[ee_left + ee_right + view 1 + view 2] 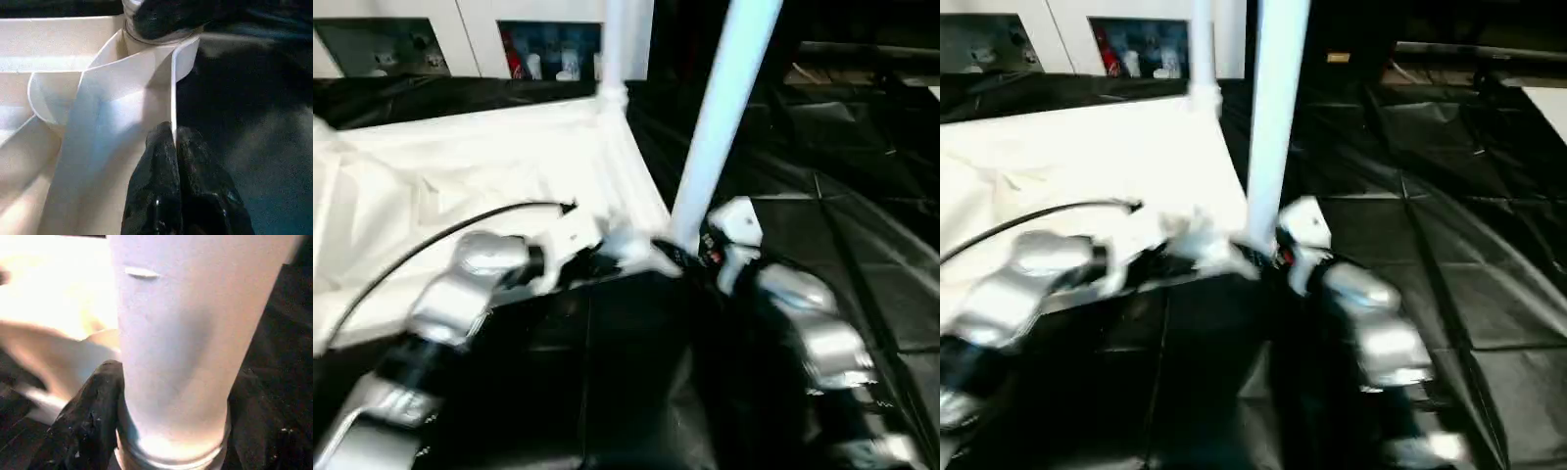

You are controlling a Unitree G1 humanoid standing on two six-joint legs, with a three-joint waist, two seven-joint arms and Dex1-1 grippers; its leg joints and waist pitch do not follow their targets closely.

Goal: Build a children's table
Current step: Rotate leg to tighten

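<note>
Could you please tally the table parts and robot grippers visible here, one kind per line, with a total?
Tabletops: 1, the white tabletop, underside up
Legs: 2, the near leg and the far leg, both standing at its corners
Grippers: 2, the left gripper and the right gripper
Total: 5

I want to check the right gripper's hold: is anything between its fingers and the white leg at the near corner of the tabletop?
Nothing visible does. In the right wrist view the right gripper has a black finger on either side of the leg, directly against its base. The leg stands in the corner socket of the tabletop.
</note>
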